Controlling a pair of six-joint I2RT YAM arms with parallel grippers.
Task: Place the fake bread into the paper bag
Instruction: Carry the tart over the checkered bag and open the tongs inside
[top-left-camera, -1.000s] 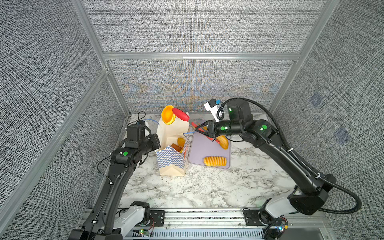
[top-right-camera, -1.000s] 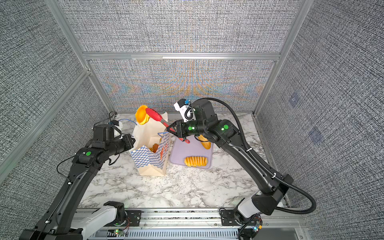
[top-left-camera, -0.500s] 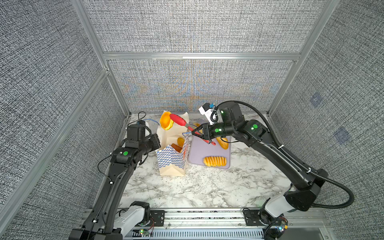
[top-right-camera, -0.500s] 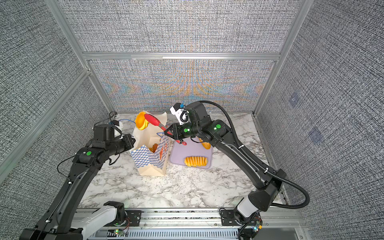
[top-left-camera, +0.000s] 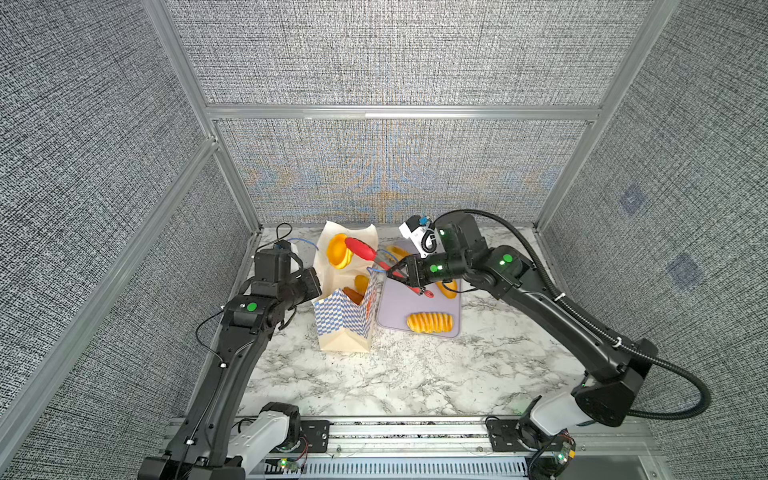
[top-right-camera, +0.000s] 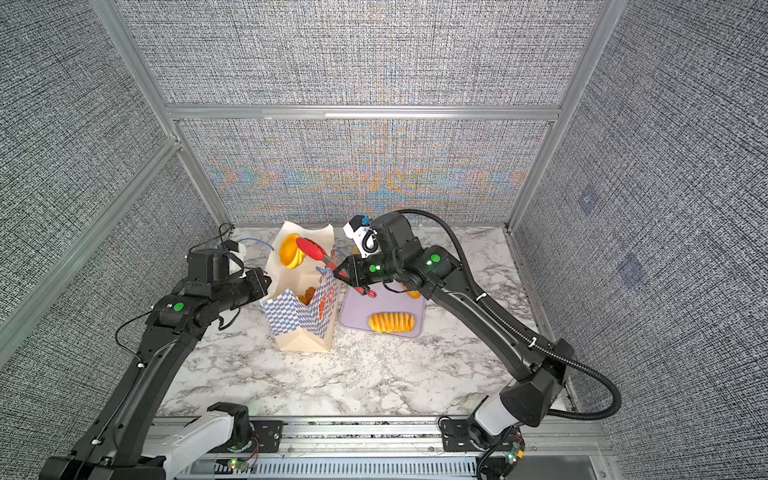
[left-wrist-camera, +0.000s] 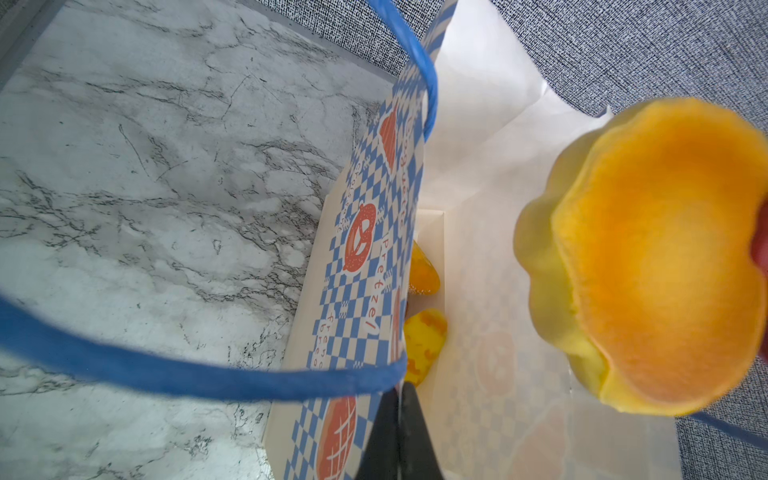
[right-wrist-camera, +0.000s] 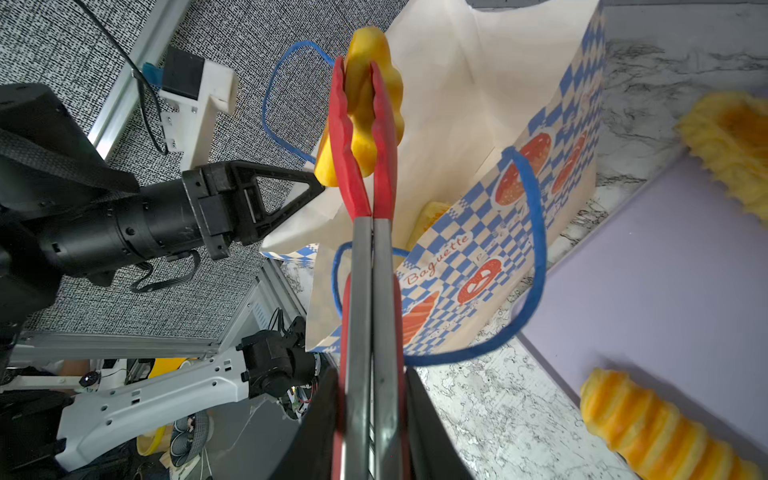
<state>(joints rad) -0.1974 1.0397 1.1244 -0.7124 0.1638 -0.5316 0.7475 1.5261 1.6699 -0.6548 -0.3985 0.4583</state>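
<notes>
While the right gripper (top-left-camera: 397, 272) squeezes the steel handles of the red-tipped tongs (top-left-camera: 365, 252), their ends pinch a scalloped yellow-orange toy tart shell (top-left-camera: 337, 252). It hangs over the open mouth of the tall cream paper bag (top-left-camera: 343, 322) with the blue-and-white checkered band. Opposite, the left gripper (top-left-camera: 315, 281) is shut on the bag's rim, pinching its paper edge, holding the mouth apart.

To my eye this is the drop step for the tart shell: it is above the opening but not yet let go. Two glossy yellow pastries (left-wrist-camera: 424, 270) already lie at the bottom. On the flat lavender tray (top-left-camera: 395, 307) just beside the bag waits a ribbed golden roll (top-left-camera: 429, 323), and a small orange bun (top-left-camera: 449, 289) sits partly under the right arm.

Next, I'd say, the tongs need dipping a little lower into the mouth before the right fingers ease off. The shell hangs close to the tall back wall and near a blue cord handle (right-wrist-camera: 536, 232), either of which could catch it.
</notes>
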